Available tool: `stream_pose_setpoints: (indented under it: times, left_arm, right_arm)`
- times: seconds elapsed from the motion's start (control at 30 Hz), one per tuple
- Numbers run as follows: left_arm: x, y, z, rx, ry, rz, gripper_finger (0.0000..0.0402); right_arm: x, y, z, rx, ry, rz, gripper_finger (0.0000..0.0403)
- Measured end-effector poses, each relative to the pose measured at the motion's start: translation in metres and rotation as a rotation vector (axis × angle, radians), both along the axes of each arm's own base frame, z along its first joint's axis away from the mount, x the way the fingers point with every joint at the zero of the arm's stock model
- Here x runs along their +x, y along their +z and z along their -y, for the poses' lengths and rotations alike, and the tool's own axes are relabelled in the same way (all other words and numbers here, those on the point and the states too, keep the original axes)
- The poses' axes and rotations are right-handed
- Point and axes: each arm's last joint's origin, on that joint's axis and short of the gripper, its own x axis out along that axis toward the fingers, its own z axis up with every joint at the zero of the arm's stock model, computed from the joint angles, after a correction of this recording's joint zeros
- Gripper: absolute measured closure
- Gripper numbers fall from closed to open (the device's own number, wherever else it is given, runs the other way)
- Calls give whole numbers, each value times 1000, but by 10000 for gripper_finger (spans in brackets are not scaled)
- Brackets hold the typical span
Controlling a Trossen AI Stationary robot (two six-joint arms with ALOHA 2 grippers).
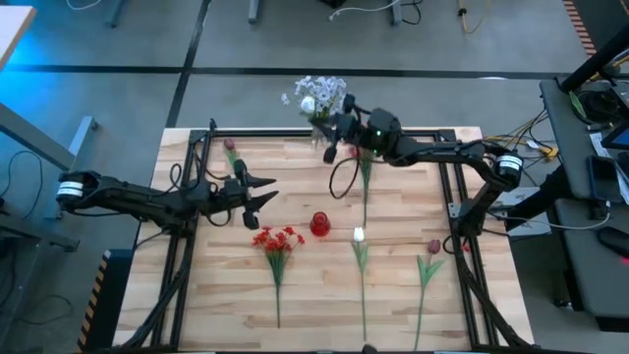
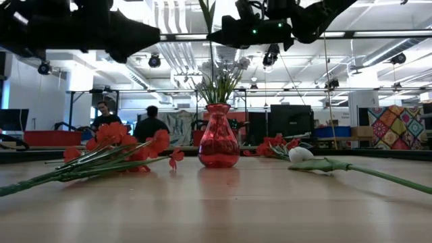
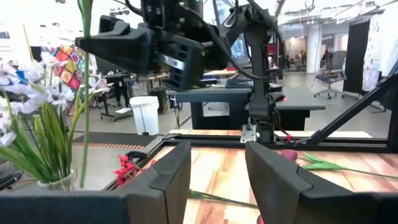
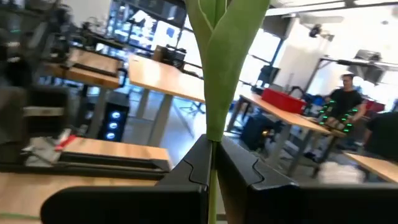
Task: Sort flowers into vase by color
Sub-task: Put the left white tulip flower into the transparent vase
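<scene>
My right gripper (image 1: 331, 136) is shut on a green flower stem (image 2: 210, 47) high above the table's far edge, beside the clear vase (image 3: 55, 182) of white and pale-blue blossoms (image 1: 316, 96). The stem stands upright. Its blossom cannot be made out. My left gripper (image 1: 263, 192) hovers open over the table's left half and holds nothing. On the table lie a red cluster (image 1: 276, 239), a white bud (image 1: 359, 234), a pink tulip (image 1: 433, 246) and another pink tulip (image 1: 231, 147). A small red vase (image 1: 319, 224) stands at mid-table. My right gripper pinches the thin green stem (image 4: 212, 163) between its two fingers, just below a long leaf (image 4: 217, 56). The fingers lie level, across the stem. The stem is lifted clear and upright, and its lower part (image 3: 83, 137) hangs beside the white blossoms of the clear vase.
A black frame rail (image 1: 295, 133) runs around the table top. A black cable loop (image 1: 342, 182) and a further green stem (image 1: 366, 192) lie under the right arm. Red blossoms (image 3: 124, 168) lie near the far edge. People sit in the room beyond (image 2: 150, 121).
</scene>
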Motion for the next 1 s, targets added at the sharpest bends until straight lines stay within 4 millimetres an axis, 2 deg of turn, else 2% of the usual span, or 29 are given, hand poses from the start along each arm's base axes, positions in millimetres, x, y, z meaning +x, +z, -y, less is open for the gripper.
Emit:
stream_pose_setpoints:
  times: [0.2,0.5,1.0]
  left_arm:
    - [-5,-6,0,0,2,18,263]
    - [-4,-6,0,-1,2,18,263]
    - [-4,-7,0,-8,0,11,263]
  right_arm:
    - [-6,2,26,-42,-52,10,391]
    - [5,-13,51,-71,-91,-9,391]
    - [24,-47,68,23,-111,-49,390]
